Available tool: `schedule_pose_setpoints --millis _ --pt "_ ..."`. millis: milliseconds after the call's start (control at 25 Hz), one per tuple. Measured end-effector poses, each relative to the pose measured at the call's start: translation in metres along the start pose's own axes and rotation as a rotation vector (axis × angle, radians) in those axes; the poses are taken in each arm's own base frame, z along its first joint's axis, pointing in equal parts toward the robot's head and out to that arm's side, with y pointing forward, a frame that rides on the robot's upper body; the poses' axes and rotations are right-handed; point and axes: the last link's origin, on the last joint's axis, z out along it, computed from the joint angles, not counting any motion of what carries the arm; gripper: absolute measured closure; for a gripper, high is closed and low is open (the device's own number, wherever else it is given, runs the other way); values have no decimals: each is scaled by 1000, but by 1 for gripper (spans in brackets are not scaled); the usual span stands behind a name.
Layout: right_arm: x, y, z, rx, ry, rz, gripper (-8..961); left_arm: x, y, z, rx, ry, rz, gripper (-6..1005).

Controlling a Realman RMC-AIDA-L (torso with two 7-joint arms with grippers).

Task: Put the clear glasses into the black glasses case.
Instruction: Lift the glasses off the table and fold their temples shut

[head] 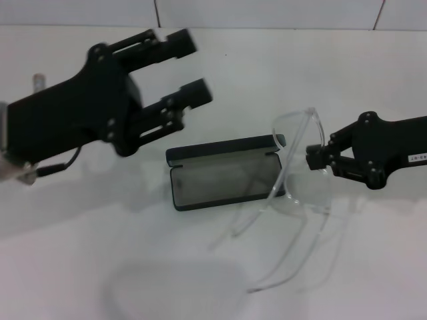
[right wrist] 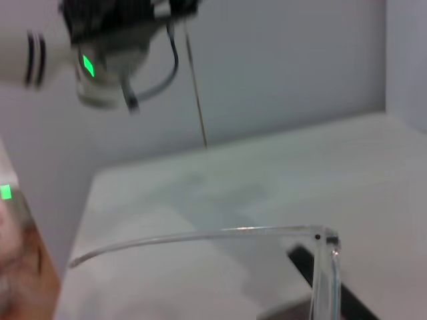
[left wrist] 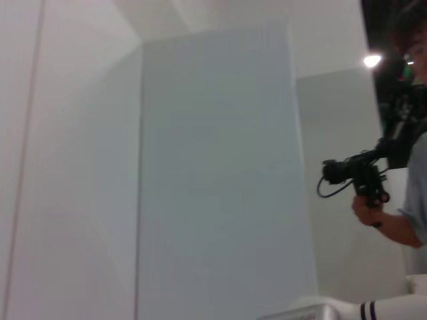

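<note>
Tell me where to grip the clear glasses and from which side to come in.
Grip the clear glasses at the nose bridge, between the lenses, coming from the robot's right, where the right gripper already meets the frame. The thin arms trail toward the robot and would likely flex; the black glasses case lies on the table below, leaving the left side open.

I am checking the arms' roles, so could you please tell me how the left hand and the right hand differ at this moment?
The left hand is raised above the table, fingers spread and holding nothing; the right hand sits lower, closed on the clear glasses.

The left hand is behind and to the left of the open black glasses case; the right hand is just off the case's right end.

Both are black; the left points past the case, slightly upward.
</note>
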Motion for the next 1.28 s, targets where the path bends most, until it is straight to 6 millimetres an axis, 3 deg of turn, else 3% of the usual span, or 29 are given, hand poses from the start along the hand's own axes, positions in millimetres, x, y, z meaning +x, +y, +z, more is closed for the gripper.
schedule_pose_setpoints --millis 320,720,920,1280 --pt "4 6 12 -33 -186 106 890 -9 -6 37 -83 -1 -1 507" --pt "0 8 22 -69 -275 159 891 -28 3 54 -148 -28 -67 873" --pt "-8 10 31 -113 -296 161 892 -34 9 62 -184 -44 -92 946" --pt "-22 15 36 -160 -367 151 893 -42 13 62 -178 -77 -108 946"
